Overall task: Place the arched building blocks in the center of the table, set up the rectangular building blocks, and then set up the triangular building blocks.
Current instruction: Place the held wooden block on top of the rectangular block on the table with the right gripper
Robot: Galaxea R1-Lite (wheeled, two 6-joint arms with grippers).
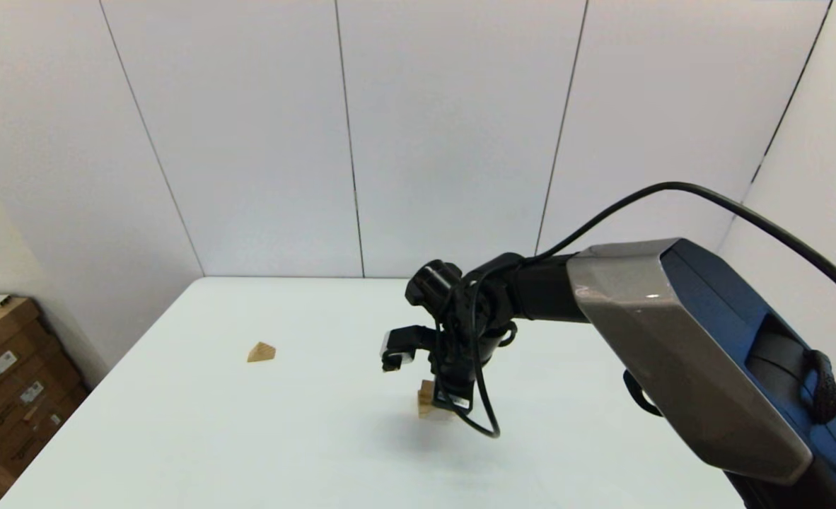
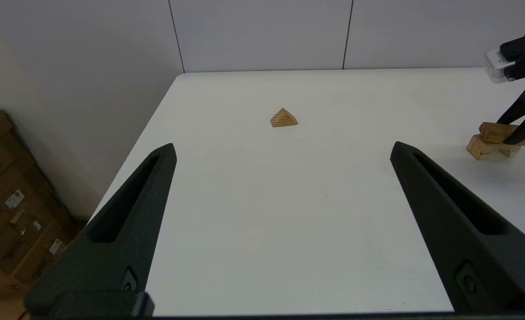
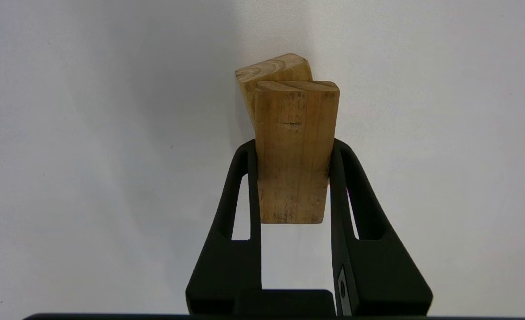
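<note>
White panelled walls behind a white table [image 1: 199, 438], cardboard boxes [image 1: 1, 396] stacked off its left edge. On the left part of the table, well apart from everything else, lay the triangular block [image 1: 262, 352], ridge up and untouched. Left hand [image 2: 284, 231] hovered above the near left of the table, fingers spread wide and holding nothing. Toward the centre, came down from above the right hand [image 1: 446, 403], clamped on the long side faces of the rectangular block [image 3: 294, 155], fingers [image 3: 244, 186] flat against the wood on either side. Beneath it sat the arched block [image 2: 482, 146], legs on the table, the bar laid across its top at a slight skew rather than square. Whether the bar rested fully on the arch could not be told. Likely light, stiff and hard, all three; smooth wood, so apt to slide on the arch when released. Best gripped mid-length across the flat faces; the wedge probably by its two flat end faces, not the slopes.
</note>
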